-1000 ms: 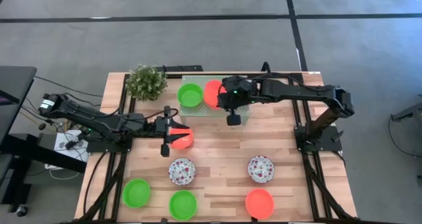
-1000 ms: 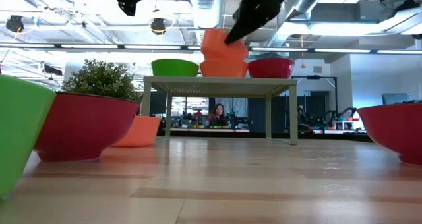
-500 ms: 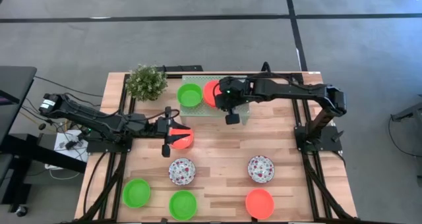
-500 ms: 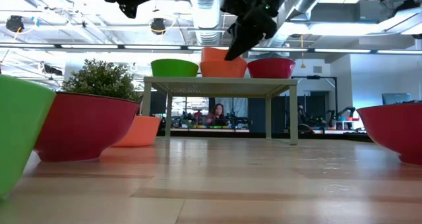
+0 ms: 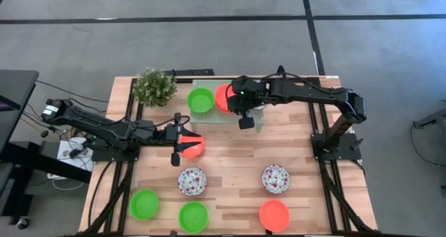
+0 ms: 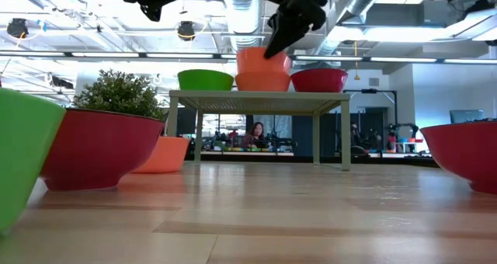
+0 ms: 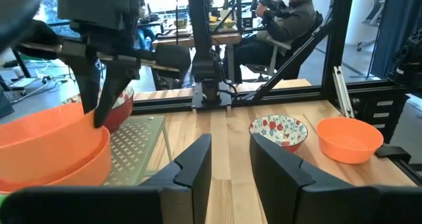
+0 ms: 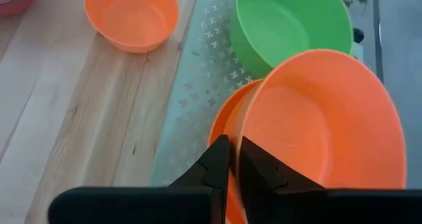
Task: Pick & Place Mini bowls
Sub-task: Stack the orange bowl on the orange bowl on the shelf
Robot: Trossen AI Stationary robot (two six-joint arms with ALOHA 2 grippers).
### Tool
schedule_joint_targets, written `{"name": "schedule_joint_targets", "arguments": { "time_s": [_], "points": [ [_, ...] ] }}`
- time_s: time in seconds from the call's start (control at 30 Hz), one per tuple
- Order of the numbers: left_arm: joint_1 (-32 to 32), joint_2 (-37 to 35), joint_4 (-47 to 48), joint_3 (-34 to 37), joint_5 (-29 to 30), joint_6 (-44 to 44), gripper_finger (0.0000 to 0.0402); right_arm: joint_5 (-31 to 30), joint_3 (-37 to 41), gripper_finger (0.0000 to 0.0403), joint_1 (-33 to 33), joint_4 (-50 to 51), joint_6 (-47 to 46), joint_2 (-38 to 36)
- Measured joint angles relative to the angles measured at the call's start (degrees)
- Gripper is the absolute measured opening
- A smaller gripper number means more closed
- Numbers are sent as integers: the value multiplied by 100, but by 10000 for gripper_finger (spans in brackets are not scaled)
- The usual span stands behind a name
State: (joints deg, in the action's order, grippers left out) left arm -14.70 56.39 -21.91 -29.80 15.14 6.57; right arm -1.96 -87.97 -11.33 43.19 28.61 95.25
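Observation:
On the pale green stand (image 5: 209, 118) at the table's far middle stand a green bowl (image 5: 201, 100), an orange bowl (image 6: 262, 82) and a red-sided bowl (image 6: 318, 80). A second orange bowl (image 6: 261, 60) sits tilted inside the first, with my right gripper (image 8: 231, 159) shut on it. My left gripper (image 7: 231, 165) stands open, level, above another orange bowl (image 5: 192, 148), which rests on the table left of centre. Nothing is between its fingers. My right gripper pinches the upper orange bowl's rim (image 8: 242, 128) between its two fingers, one inside the bowl and one outside. The fingers slant down from above, coming from the table's right side. The bowl is tilted, its bottom nested in the lower orange bowl (image 8: 221, 122) on the stand.
A small bushy plant (image 5: 155, 87) stands left of the stand. Toward the near edge lie two floral bowls (image 5: 192, 181) (image 5: 276, 178), two green bowls (image 5: 144, 203) (image 5: 193, 217) and an orange bowl (image 5: 274, 215). Bare wood lies at the table's middle. A person sits beyond the table.
My right gripper has stayed nearly in place with the upper orange bowl. The bowl, tilted above the stack a second ago, now sits lower, nested in the orange bowl on the stand.

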Motion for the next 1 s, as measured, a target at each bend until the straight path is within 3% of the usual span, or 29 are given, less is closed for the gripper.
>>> {"name": "schedule_joint_targets", "arguments": {
  "time_s": [0.63, 1.0],
  "points": [
    [0, -1, 1, 0, 1, 0, 106, 37, -67, 130, 31, 248, -269, 150],
    [2, -1, 1, 0, 0, 0, 106, -275, -58, 160, 470, 49, -276, -63]
  ]
}}
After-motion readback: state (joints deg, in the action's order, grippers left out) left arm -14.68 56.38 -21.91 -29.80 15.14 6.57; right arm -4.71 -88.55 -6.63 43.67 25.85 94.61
